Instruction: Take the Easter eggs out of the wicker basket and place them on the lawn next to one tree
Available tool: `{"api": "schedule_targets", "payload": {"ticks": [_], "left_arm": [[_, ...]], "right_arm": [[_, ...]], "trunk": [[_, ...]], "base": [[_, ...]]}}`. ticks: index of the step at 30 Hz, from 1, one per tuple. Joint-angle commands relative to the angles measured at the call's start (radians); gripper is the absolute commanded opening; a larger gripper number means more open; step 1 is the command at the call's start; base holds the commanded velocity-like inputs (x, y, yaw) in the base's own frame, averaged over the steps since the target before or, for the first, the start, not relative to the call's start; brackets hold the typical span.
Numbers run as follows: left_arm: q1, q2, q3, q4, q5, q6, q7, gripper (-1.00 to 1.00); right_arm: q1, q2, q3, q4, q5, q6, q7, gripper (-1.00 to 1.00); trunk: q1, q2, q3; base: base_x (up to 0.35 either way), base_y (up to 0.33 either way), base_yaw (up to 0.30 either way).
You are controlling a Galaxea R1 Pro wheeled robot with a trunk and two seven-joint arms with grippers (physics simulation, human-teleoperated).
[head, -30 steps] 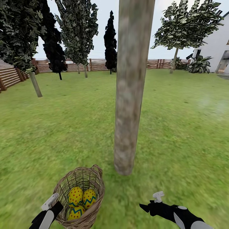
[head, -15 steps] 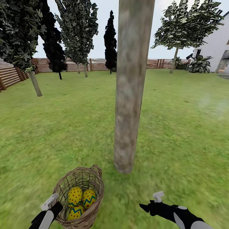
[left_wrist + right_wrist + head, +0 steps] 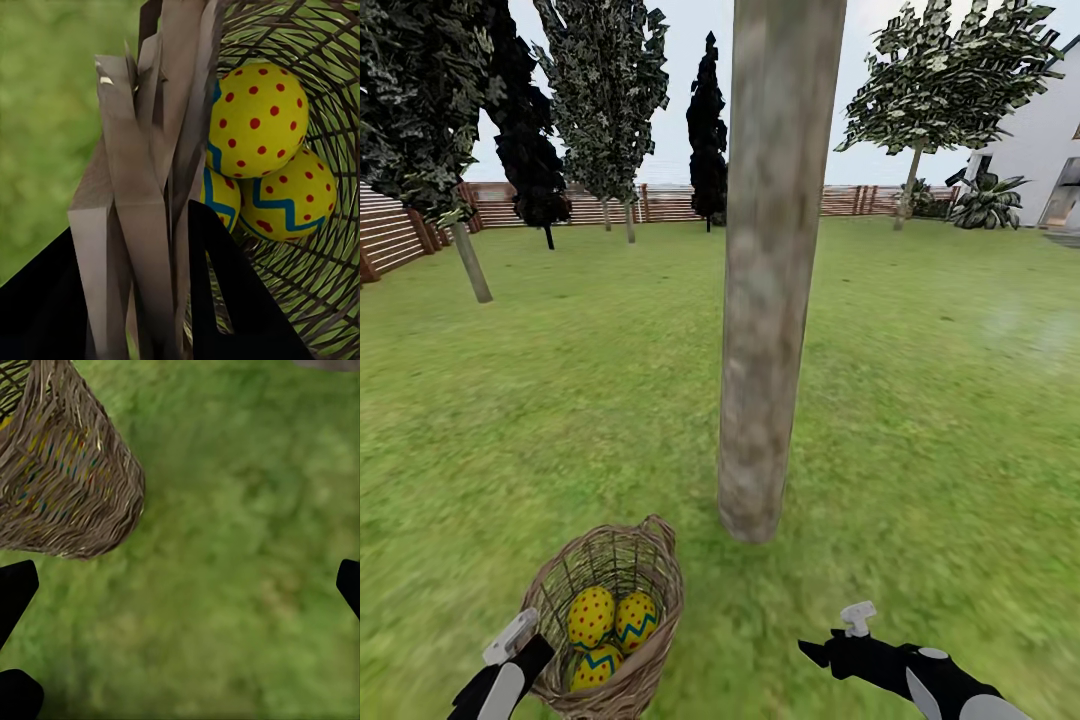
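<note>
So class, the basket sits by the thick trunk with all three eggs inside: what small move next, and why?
Probably lower the open right gripper into the wicker basket for the top egg; the left gripper seems clamped on the rim, steadying it beside the tree.

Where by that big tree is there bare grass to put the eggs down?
Bare lawn lies all around the trunk: a wide patch between it and the right gripper, and a narrower strip between it and the basket. The crowded spot is the basket, with three eggs inside and the left gripper at its rim.
</note>
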Motion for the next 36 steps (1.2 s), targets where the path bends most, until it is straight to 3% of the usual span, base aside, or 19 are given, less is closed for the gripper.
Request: {"api": "schedule_targets", "payload": {"ticks": [1,24,28,29,36], "left_arm": [[0.0,0.0,0.0,-0.003,0.011,0.003,0.005,-1.0],[0.0,0.0,-0.003,0.002,0.011,0.001,-0.005,-1.0],[0.0,0.0,-0.003,0.002,0.011,0.001,-0.005,-1.0],[0.0,0.0,-0.003,0.002,0.011,0.001,-0.005,1.0],[0.0,0.0,-0.003,0.001,0.01,0.001,-0.005,1.0]], "right_arm": [[-0.001,0.0,-0.007,0.001,0.011,-0.007,0.002,1.0],[-0.001,0.003,-0.007,0.001,0.011,-0.007,0.0,1.0],[-0.001,0.004,-0.007,0.002,0.011,-0.008,-0.031,1.0],[-0.001,0.005,-0.007,0.002,0.011,-0.008,-0.033,1.0],[-0.001,0.005,-0.007,0.002,0.011,-0.008,-0.034,1.0]], "trunk": [[0.0,0.0,-0.001],[0.0,0.0,-0.001],[0.0,0.0,-0.001],[0.0,0.0,-0.001],[0.0,0.0,-0.001]], "base": [[0.0,0.0,0.0],[0.0,0.0,0.0],[0.0,0.0,0.0],[0.0,0.0,0.0],[0.0,0.0,0.0]]}}
